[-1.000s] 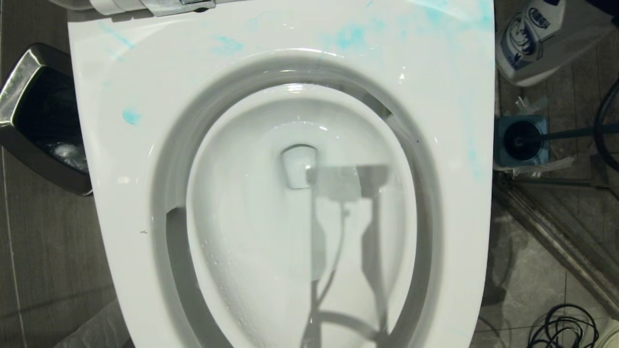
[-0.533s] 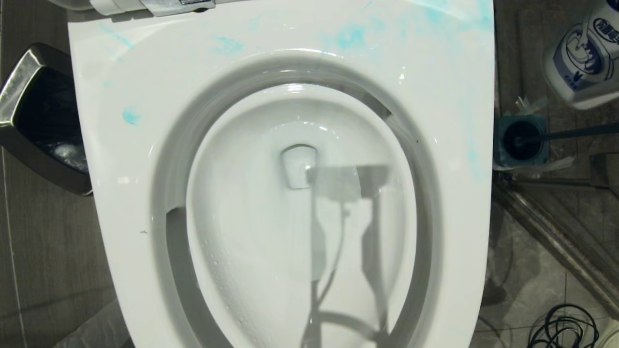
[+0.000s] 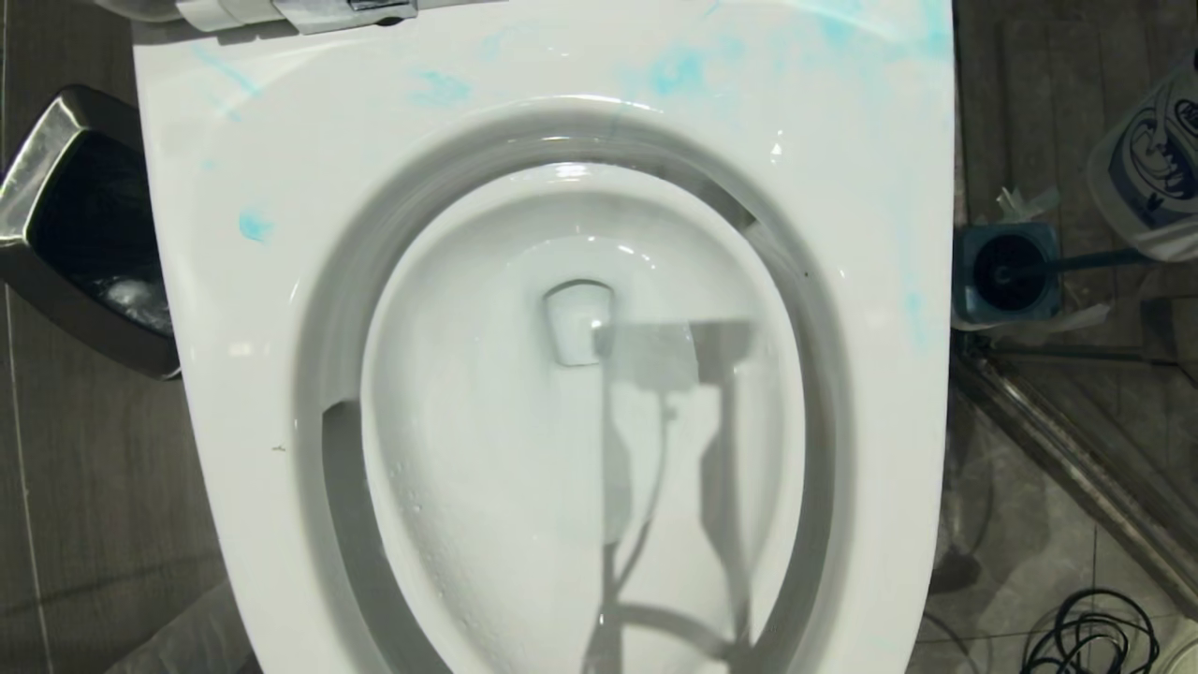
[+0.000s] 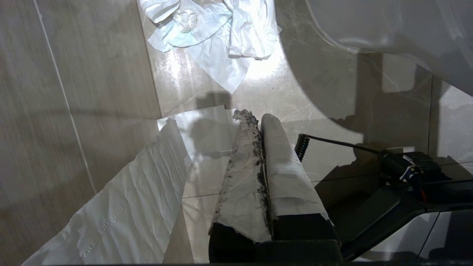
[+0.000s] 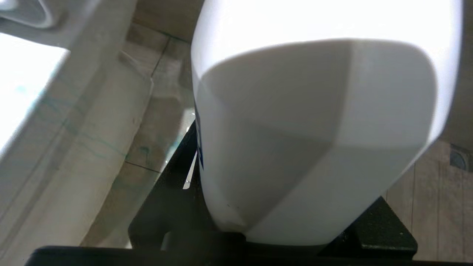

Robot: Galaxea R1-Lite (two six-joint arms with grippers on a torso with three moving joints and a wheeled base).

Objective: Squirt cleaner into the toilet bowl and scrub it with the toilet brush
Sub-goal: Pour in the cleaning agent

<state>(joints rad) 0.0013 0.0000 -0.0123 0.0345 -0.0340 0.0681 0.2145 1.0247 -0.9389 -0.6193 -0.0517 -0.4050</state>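
The white toilet bowl [image 3: 468, 440] fills the head view, with turquoise cleaner smears [image 3: 679, 70] on the back and right of its seat [image 3: 243, 328]. At that view's right edge hangs the white, blue-labelled cleaner bottle [image 3: 1146, 159]; its body [image 5: 314, 111] fills the right wrist view, where my right gripper [image 5: 281, 210] is shut on it, beside the toilet's outer side. The toilet brush's dark handle [image 3: 1086, 264] sticks out of its light-blue holder [image 3: 1006, 273] on the floor right of the toilet. My left gripper [image 4: 258, 120] is shut, paper-wrapped, low over the floor.
A chrome-rimmed waste bin [image 3: 75, 234] stands left of the toilet. Crumpled white paper [image 4: 214, 33] and a long flat sheet [image 4: 129, 207] lie on the tiles near the toilet base [image 4: 369, 22]. A coiled black cable [image 3: 1090, 637] lies at the near right.
The cleaner bottle has moved from beside the seat's back right corner out to the right edge of the head view and nearer. The toilet and left arm have not moved.
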